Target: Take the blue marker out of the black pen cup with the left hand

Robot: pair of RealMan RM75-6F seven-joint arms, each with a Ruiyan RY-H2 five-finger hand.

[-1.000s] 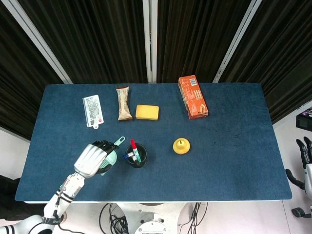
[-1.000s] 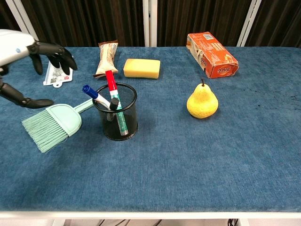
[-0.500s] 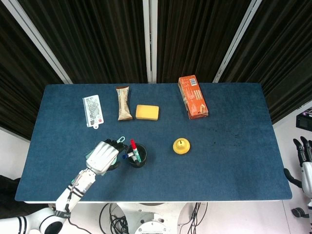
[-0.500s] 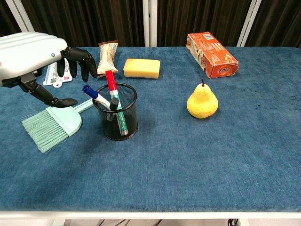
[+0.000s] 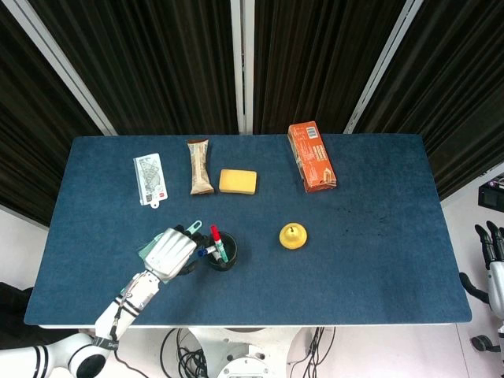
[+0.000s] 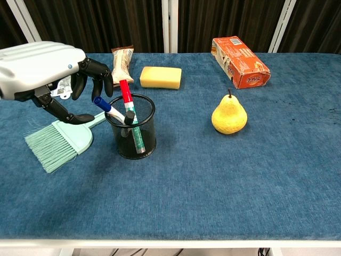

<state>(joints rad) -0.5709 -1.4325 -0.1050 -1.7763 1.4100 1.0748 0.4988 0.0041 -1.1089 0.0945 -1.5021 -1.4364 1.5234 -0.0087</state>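
Head view
Black pen cup [image 5: 220,252]: on the blue table [image 5: 378,236], near its front edge, left of centre.
Blue marker [image 5: 204,253]: in the cup, leaning out over the cup's left rim.
Left hand [image 5: 171,251]: just left of the cup, fingers spread toward the marker, holding nothing.
Right hand [image 5: 494,260]: far right of the cup, off the table edge; open, holding nothing.
Pear [image 5: 293,235]: right of the cup.
Sponge [image 5: 238,181]: behind the cup.

Chest view
Black pen cup [image 6: 131,128]: upright, mesh-walled.
Blue marker [image 6: 108,108]: tilted, capped end sticking up past the cup's left rim, not gripped.
Red marker [image 6: 127,96]: in the cup, beside the blue one.
Left hand [image 6: 45,72]: left of the cup, fingers [image 6: 101,74] curved just above the blue cap, thumb below; empty.
Green brush [image 6: 61,140]: flat on the table, left of the cup, under the hand.
Orange box [image 6: 239,62]: far behind and right of the cup.
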